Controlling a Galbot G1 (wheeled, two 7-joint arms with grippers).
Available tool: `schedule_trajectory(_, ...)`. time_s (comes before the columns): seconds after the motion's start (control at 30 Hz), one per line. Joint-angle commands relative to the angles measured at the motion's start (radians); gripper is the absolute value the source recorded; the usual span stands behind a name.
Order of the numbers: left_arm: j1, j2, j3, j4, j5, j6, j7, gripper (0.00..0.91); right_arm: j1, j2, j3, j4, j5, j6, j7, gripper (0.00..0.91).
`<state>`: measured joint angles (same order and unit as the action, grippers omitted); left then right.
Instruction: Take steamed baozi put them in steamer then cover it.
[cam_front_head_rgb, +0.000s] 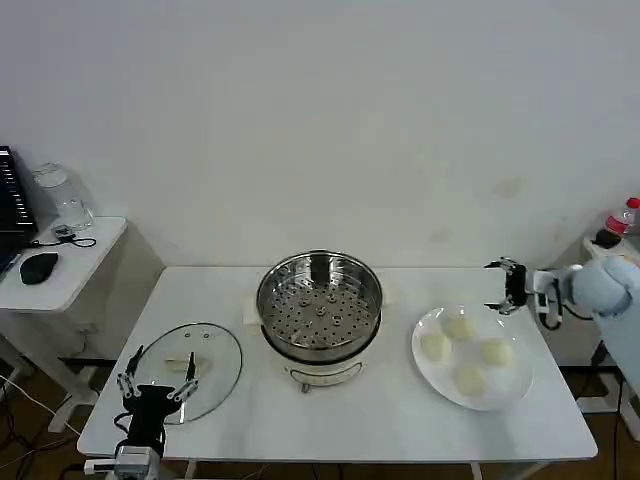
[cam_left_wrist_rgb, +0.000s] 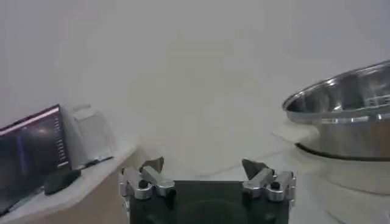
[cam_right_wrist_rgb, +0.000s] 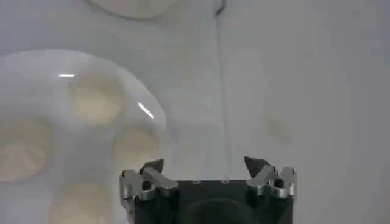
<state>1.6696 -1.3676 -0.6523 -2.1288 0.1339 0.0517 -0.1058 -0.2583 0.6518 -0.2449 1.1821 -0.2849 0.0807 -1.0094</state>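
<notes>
Baozi (cam_front_head_rgb: 466, 352) sit on plate (cam_front_head_rgb: 430, 372); steamer (cam_front_head_rgb: 319, 303) uncovered; no legible writing.

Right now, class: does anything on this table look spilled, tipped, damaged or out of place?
Nothing stands out. The steamer sits upright and uncovered, the cover lies flat on the table beside it, and four steamed baozi rest on the white plate. No spills or damage show.
</notes>
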Motion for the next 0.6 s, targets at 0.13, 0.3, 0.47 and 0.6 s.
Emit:
schedule_trajectory(0.13,-0.007,-0.008,-0.008,-0.002,0.01,0.003,0.01,0.907,0.248,0.084,-0.343,-0.222,-0.012,0.066,-0.15,0.907)
schedule_trajectory(0.3,-0.007,-0.013,-0.009,0.002,0.011,0.003,0.011,0.907,0.238,0.119,-0.364,-0.263,-0.024,0.061,-0.143,0.907)
schedule_trajectory(0.47,-0.006,-0.013,-0.014,0.007,0.011,0.002,0.012,0.907,0.233,0.132,-0.382,-0.268,-0.037,0.053,-0.139,0.907)
schedule_trajectory(0.6,-0.005,-0.014,-0.016,0.01,0.01,0.001,0.011,0.907,0.229,0.144,-0.378,-0.288,-0.043,0.05,-0.122,0.907)
